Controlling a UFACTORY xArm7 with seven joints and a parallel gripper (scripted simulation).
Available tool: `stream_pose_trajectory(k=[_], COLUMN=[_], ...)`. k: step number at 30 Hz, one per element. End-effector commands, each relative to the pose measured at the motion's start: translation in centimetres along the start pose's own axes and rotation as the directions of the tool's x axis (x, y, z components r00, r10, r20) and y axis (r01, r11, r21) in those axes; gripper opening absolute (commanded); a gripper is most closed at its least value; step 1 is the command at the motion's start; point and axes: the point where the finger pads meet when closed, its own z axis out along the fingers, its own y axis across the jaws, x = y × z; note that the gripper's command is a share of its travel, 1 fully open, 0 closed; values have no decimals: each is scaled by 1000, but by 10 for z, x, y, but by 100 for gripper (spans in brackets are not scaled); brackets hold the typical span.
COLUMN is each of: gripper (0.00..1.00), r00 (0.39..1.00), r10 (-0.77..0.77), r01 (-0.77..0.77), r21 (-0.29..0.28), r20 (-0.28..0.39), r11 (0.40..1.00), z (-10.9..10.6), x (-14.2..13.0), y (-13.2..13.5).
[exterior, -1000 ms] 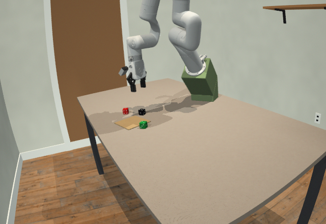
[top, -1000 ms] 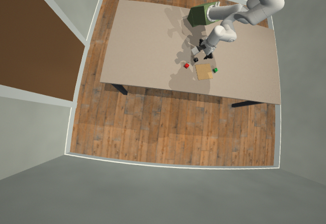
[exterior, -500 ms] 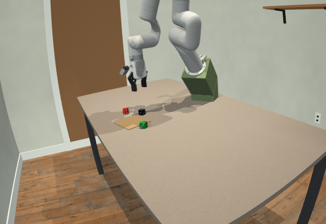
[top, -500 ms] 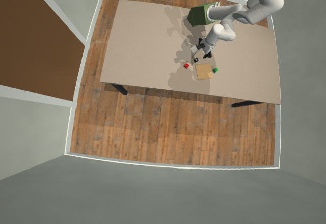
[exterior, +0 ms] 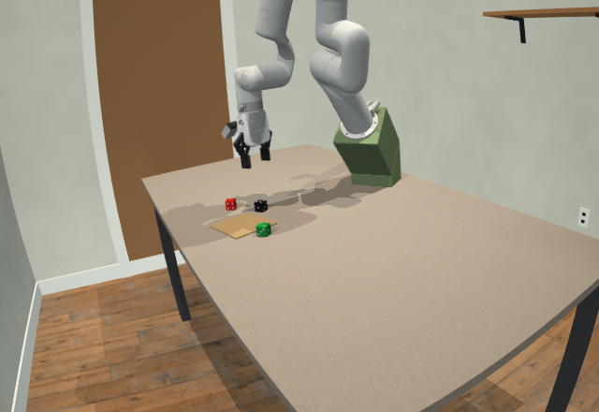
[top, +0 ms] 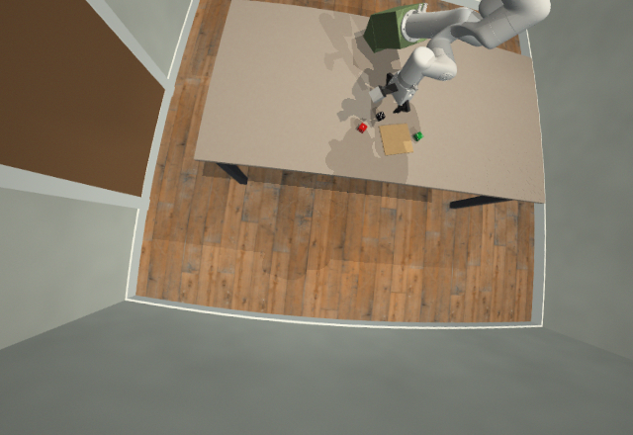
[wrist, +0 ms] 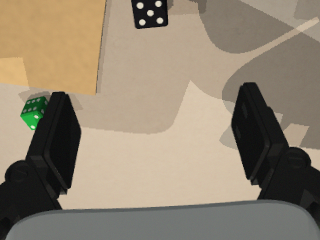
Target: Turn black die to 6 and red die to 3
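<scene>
Mat [top: 395, 138] [exterior: 241, 224] [wrist: 50, 45] flat on table [top: 281, 77] [exterior: 387, 276] [wrist: 150, 170], green die [top: 418, 135] [exterior: 263, 228] [wrist: 34, 113] just beside it.

Wrist view: the upper part of the black die [top: 380, 116] [exterior: 260, 205] [wrist: 150, 13] is cut off by the top edge; the mat [top: 396, 138] [exterior: 243, 225] [wrist: 47, 45] is cropped at left; the red die [top: 362, 127] [exterior: 230, 204] is outside the frame; one finger partly covers the green die [top: 418, 135] [exterior: 263, 228] [wrist: 34, 112]. Top view: die pips are too small to read.
</scene>
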Motion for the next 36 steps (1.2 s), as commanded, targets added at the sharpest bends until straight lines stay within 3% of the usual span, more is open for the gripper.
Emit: stream_pose_trajectory(k=[1,4,5,13,18,20,22,29,35,36], gripper=[100,100,100,100,100,100,100,100,100,100], r00=[985,982,961,878,778,778,702,556,371,371], r10=[173,189,278,478,628,628,712,831,929,929], r01=[-173,-189,-278,-478,-628,-628,-712,-831,-929,-929], r21=[0,0,-1,-5,-8,-8,-10,-10,-8,-8], r20=[6,7,10,14,15,15,14,10,5,5], r11=[985,982,961,878,778,778,702,556,371,371], z=[5,5,8,14,20,20,23,29,36,36], x=[1,1,0,0,0,0,0,0,1,1], y=[0,0,1,1,2,2,2,2,2,2])
